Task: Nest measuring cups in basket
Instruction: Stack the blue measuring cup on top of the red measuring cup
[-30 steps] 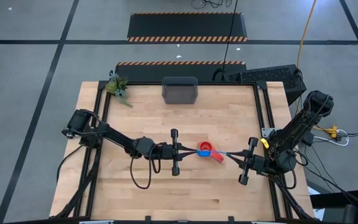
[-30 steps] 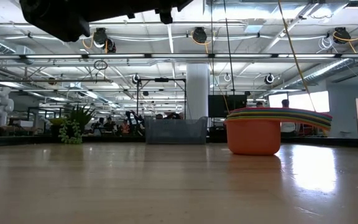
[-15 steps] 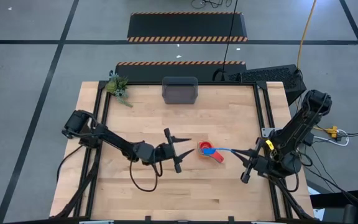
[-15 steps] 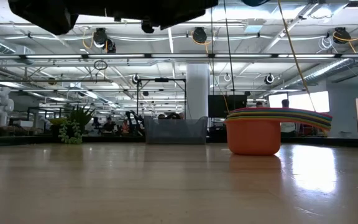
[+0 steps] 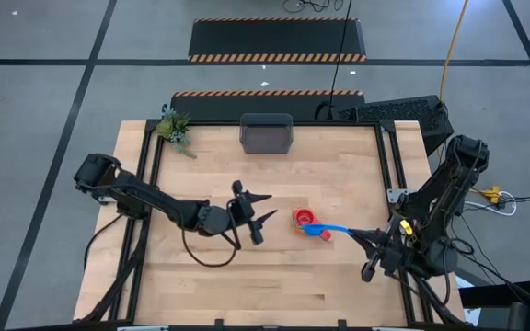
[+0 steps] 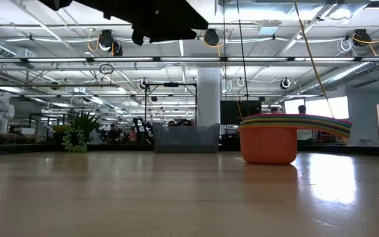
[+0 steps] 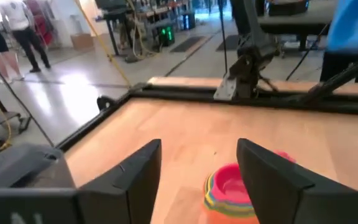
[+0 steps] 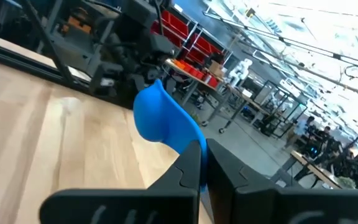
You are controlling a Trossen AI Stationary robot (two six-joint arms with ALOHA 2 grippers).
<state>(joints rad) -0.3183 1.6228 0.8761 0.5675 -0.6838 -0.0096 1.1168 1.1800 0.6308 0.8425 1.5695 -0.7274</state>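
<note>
My right fingers [image 5: 364, 236] clamped on blue cup [image 5: 334, 228] handle; left fingers [image 5: 263, 206] apart beside nested cup stack [image 5: 306, 219] on table [image 5: 210, 294].

I'm getting the high view looking straight down on the whole table [image 5: 247, 276]. Low view is sitting at tabletop level, facing the room. Both are sharing the cups [image 5: 306, 220] [image 6: 268, 141] and basket [image 5: 266, 134] [image 6: 185, 139]. Wrist views are looking close past fingers.
</note>
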